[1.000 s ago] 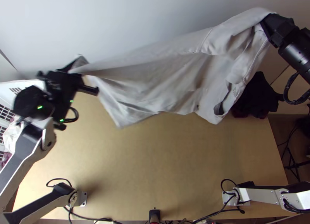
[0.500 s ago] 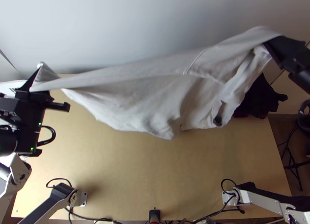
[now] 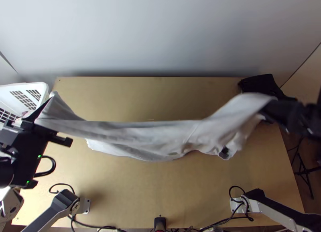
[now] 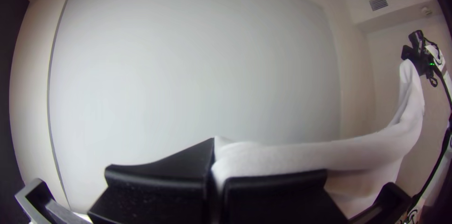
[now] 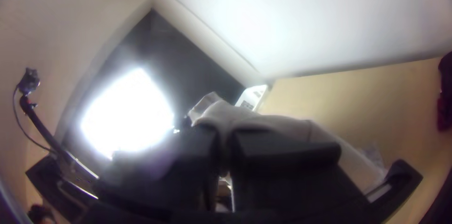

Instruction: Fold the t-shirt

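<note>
My left gripper [image 3: 39, 119] is at the left of the top view, shut on one end of the light grey t-shirt [image 3: 160, 137]. At the right, my right gripper [image 3: 267, 107] holds the other end. Between them the shirt hangs stretched in a long band, its lower part sagging over the table. In the left wrist view, cloth [image 4: 292, 158] comes out from between the pads of my left gripper [image 4: 217, 181]. In the right wrist view, the shirt [image 5: 282, 125] runs away from my right gripper [image 5: 226, 144], whose fingers are closed together on it.
A white plastic basket [image 3: 24, 93] stands at the table's far left corner. Dark cloth [image 3: 261, 85] lies at the far right corner. The wooden table [image 3: 160, 192] is bare toward its near edge, where a small black device [image 3: 160, 223] sits.
Both grippers have come down the top view toward the near edge, the left one also moving left. The shirt has gone with them, now lower and pulled into a narrower band.
</note>
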